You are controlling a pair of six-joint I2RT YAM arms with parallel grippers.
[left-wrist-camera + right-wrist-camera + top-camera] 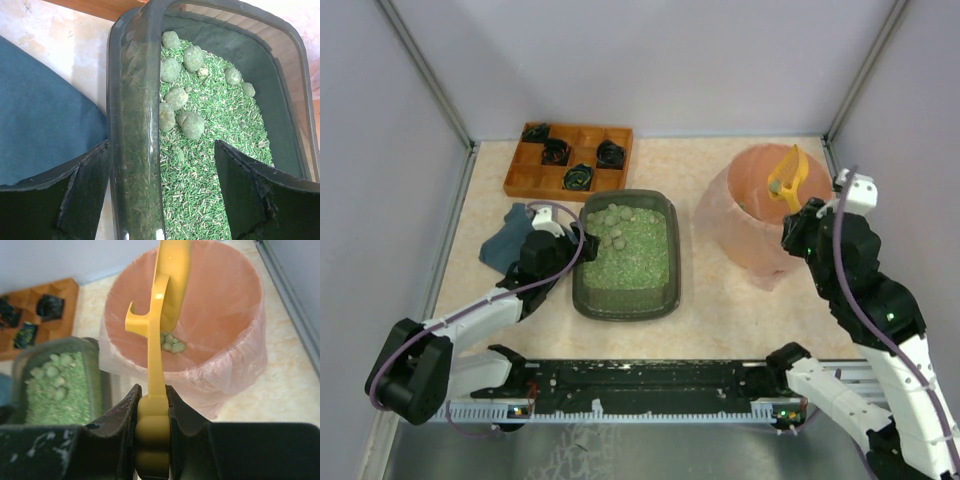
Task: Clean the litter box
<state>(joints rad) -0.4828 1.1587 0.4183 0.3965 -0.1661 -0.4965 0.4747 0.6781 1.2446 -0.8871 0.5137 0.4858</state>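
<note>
The litter box is a dark tray of green litter with several clumps at its far end. It also shows in the left wrist view and the right wrist view. My left gripper is open and straddles the box's left rim, one finger outside and one over the litter. My right gripper is shut on the handle of a yellow scoop, held over the pink bag-lined bin. A few clumps lie in the bin.
An orange-brown wooden compartment tray with dark items stands behind the box. A blue cloth lies left of the box under my left arm. Grey walls close three sides. A black rail runs along the front.
</note>
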